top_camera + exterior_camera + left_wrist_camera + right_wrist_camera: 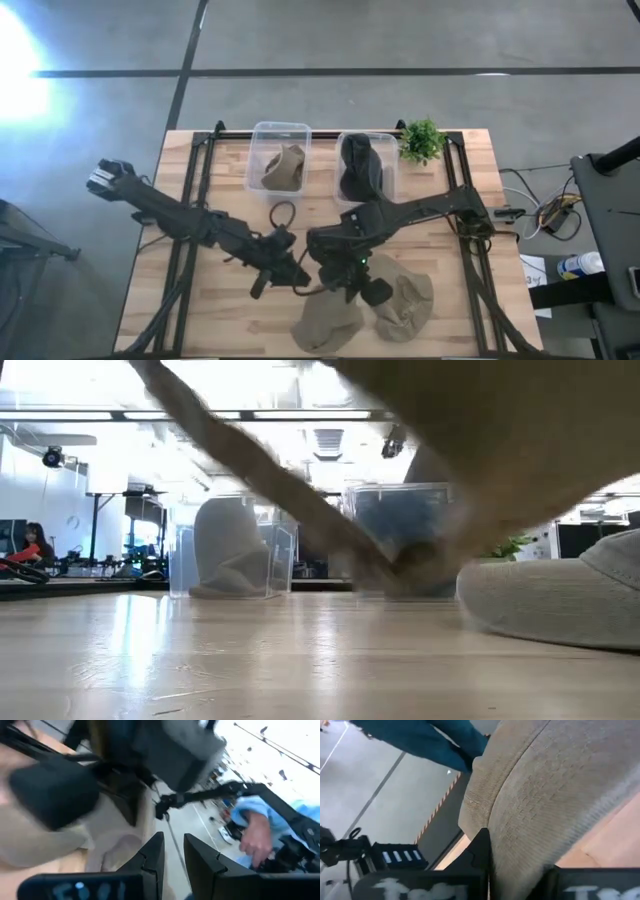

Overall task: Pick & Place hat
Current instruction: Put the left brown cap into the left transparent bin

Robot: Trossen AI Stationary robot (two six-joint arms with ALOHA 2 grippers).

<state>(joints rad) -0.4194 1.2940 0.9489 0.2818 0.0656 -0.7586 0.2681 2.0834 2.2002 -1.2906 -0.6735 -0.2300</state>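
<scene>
Gripping a tan hat (555, 795), the right gripper's (352, 290) jaws pinch its fabric.

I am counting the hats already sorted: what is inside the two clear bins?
The left bin holds a tan hat; the right bin holds a black hat. Whether anything lies under them cannot be seen.

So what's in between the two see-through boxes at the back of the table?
Nothing. In the high view, only bare wood shows between the left bin, which holds a tan hat, and the right bin, which holds a dark hat.
</scene>
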